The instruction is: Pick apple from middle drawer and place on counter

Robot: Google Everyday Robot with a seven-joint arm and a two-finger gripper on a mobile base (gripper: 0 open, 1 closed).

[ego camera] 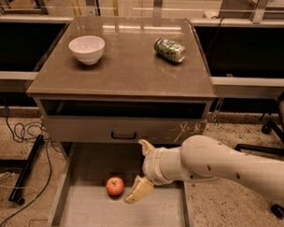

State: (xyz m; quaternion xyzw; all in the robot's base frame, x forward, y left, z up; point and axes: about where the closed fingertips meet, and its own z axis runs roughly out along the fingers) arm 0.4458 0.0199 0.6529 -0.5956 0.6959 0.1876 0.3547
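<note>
In the camera view, the reach for the apple [114,186] is the step in hand. The apple is lying on the floor of the open middle drawer [93,162], left of centre, not yet grasped. The gripper [141,169] is hovering in the drawer just right of it, fingers [139,191] standing wide apart, the lower tip near the fruit. The white arm [233,167] is extending from the right, forearm roughly level. Next, I judge, the fingers are needing to straddle the apple and close before lifting it to the desk [124,72].
</note>
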